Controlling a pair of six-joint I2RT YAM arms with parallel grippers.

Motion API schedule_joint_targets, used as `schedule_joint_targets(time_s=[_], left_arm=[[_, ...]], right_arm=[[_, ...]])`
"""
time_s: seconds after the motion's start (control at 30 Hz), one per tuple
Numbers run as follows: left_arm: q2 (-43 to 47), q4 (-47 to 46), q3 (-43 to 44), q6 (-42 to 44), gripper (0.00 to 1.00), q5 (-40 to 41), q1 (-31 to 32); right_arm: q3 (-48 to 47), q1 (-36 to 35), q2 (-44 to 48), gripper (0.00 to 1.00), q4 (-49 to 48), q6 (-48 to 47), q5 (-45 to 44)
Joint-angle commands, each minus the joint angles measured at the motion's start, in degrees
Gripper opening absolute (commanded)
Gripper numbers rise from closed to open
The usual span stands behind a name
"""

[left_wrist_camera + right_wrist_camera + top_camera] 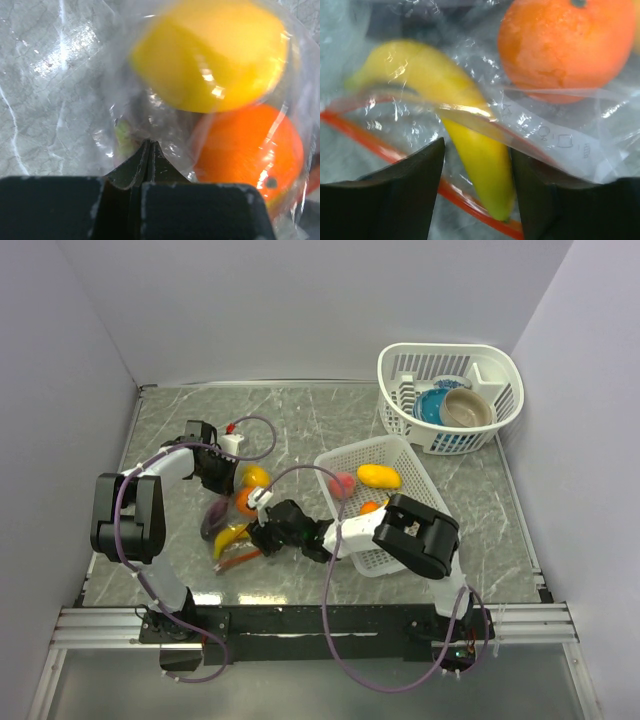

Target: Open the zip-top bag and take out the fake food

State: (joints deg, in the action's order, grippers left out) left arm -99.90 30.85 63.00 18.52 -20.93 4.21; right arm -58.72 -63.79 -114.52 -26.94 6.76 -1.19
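Observation:
The zip-top bag (228,512) lies left of centre with fake food inside. The left gripper (149,145) is shut on the bag's clear plastic (125,100) at its far end, next to a yellow fruit (215,55) and an orange (250,150). At the bag's near end, the right gripper (477,147) is open. Its fingers straddle the tip of a yellow banana (420,65), which pokes over the red-orange zip strip (370,142). A gap shows beside the left finger. An orange (565,45) lies behind. A dark purple piece (213,517) is in the bag too.
A white rectangular mesh basket (357,447) right of centre holds a yellow fruit (378,476), a red one (342,485) and an orange one (369,507). A round white basket (450,352) at the back right holds a blue bowl (432,407) and a tan bowl (467,408).

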Motion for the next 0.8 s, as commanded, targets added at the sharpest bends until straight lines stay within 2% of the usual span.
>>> schedule_joint_targets(time_s=[0.0, 0.1, 0.17, 0.3, 0.47, 0.63, 0.77], left_arm=[[2.2, 0.0, 1.0, -0.5, 0.01, -1.1, 0.0], [2.4, -0.8, 0.9, -1.1, 0.01, -0.3, 0.0], [2.4, -1.1, 1.1, -1.6, 0.01, -0.3, 0.0], [2.3, -2.3, 1.0, -2.5, 0.01, 0.6, 0.0], [1.6, -2.6, 1.8, -3.2, 0.01, 1.5, -0.8], [3.2, -1.3, 3.1, -3.8, 0.01, 1.0, -0.9], [3.4, -1.1, 4.0, -4.1, 0.01, 1.0, -0.9]], right_arm=[[3.9, -2.2, 5.4, 0.37, 5.2, 2.7, -2.1], [5.0, -3.5, 10.9, 0.14, 7.9, 3.1, -5.7], [6.0, -4.3, 14.0, 0.12, 9.7, 2.9, -9.3], [9.6, -5.1, 23.9, 0.01, 13.0, 4.7, -13.7], [14.1, -5.2, 33.5, 0.00, 18.6, 8.0, -16.8], [20.4, -5.3, 44.5, 0.00, 26.6, 14.4, -28.6], [21.9, -5.4, 48.9, 0.00, 40.3, 25.1, -40.3]])
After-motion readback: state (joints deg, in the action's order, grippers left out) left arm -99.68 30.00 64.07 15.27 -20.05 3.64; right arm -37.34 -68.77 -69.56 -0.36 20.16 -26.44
